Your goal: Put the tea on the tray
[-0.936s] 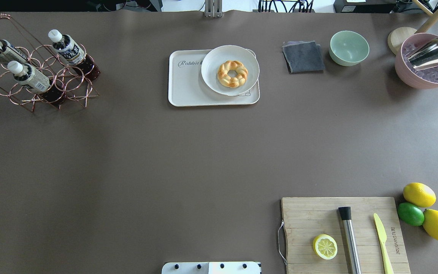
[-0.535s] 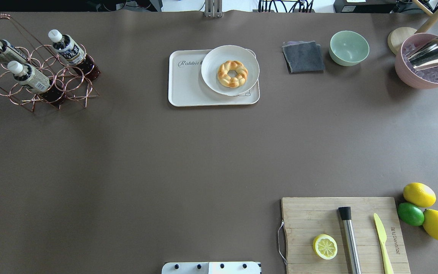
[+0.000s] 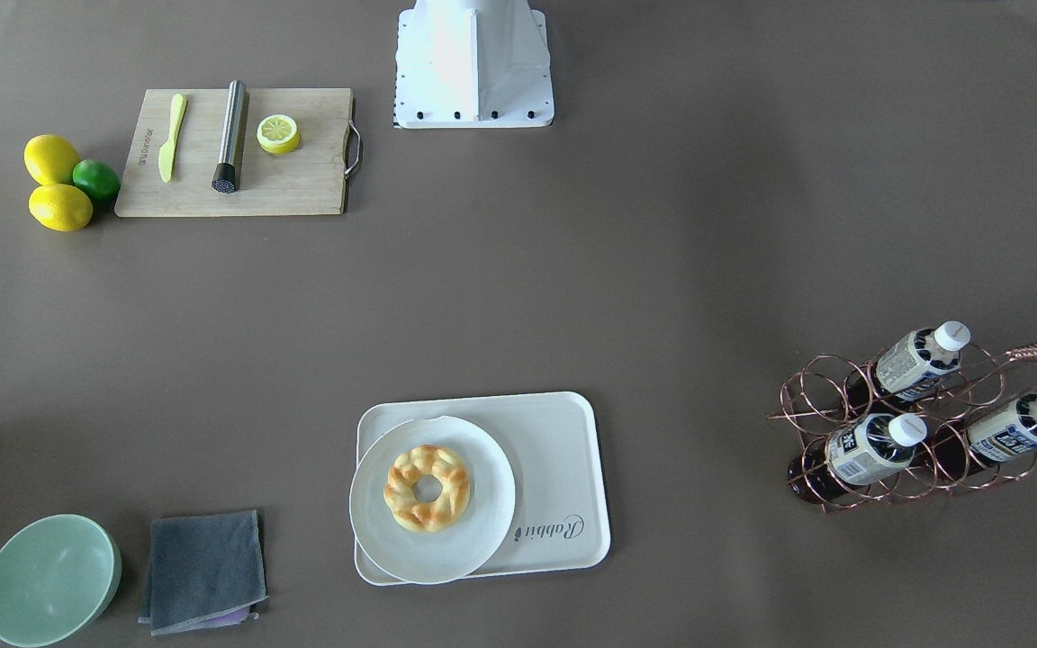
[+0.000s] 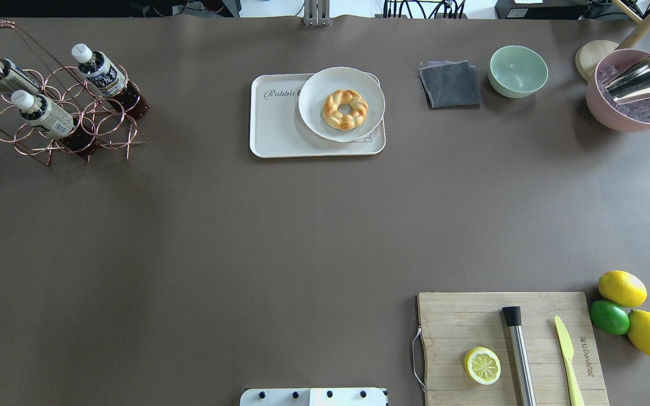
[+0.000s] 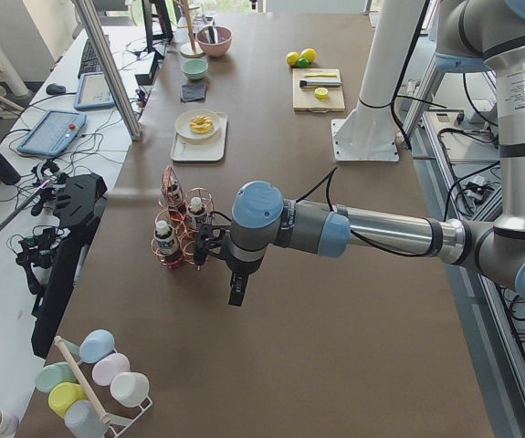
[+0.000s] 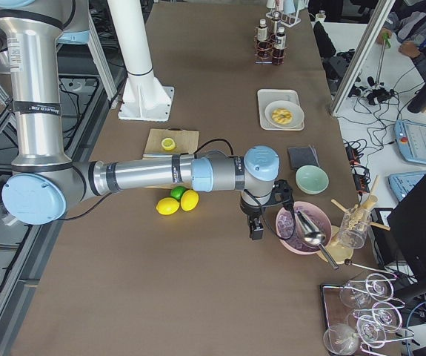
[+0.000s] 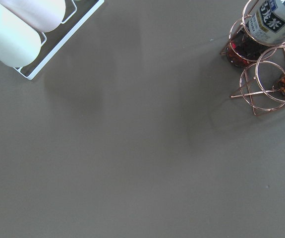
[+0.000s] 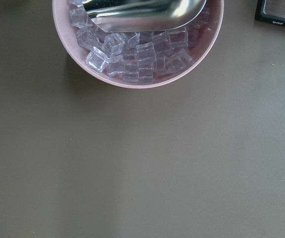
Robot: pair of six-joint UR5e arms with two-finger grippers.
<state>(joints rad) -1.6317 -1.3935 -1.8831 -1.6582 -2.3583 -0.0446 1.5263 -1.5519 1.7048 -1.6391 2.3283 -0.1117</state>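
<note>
Three tea bottles lie tilted in a copper wire rack at the far left: one at the rack's right, one in front, one at the back. The cream tray marked "Rabbit" sits at the table's far middle, but the near middle in the front-facing view. My left gripper hangs just beside the rack; I cannot tell whether it is open. My right gripper hangs by a pink bowl; I cannot tell whether it is open.
A white plate with a braided bread ring covers the tray's right half. A grey cloth, green bowl and pink bowl of ice stand at far right. A cutting board and lemons are near right.
</note>
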